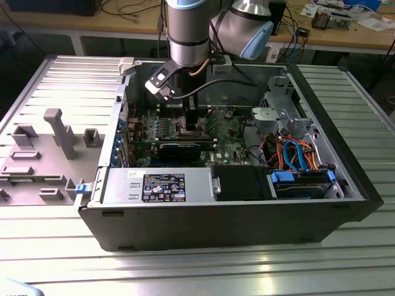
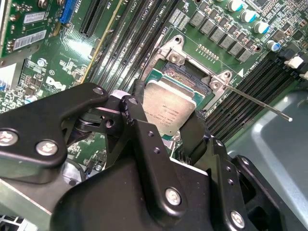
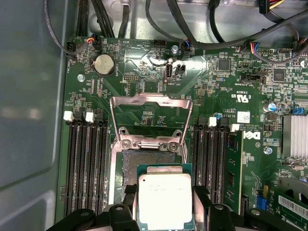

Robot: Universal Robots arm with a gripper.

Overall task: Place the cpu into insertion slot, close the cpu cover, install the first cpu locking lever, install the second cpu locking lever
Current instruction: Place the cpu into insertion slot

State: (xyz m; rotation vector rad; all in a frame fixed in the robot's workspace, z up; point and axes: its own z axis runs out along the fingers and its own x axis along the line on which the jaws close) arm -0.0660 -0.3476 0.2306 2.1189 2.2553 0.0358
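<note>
My gripper (image 1: 191, 121) reaches down into the open computer case over the motherboard. It is shut on the cpu (image 3: 165, 201), a small square chip with a dull silver top, gripped by two opposite edges between the black fingers (image 2: 136, 126). The cpu (image 2: 169, 109) hangs slightly tilted just above the insertion slot (image 3: 144, 161), overlapping its near half; the slot's far pin field (image 2: 186, 73) stays uncovered. The cpu cover (image 3: 151, 99), a silvery frame with a square window, stands flipped open beyond the slot. One thin locking lever (image 2: 260, 103) sticks out sideways, released.
Dark memory slots (image 3: 86, 163) flank the insertion slot on both sides. In the exterior view a black graphics card (image 1: 179, 148) lies in front of the gripper, with a power supply (image 1: 162, 185) nearer and drive cables (image 1: 296, 154) at the exterior view's right. Case walls (image 1: 216, 225) surround everything.
</note>
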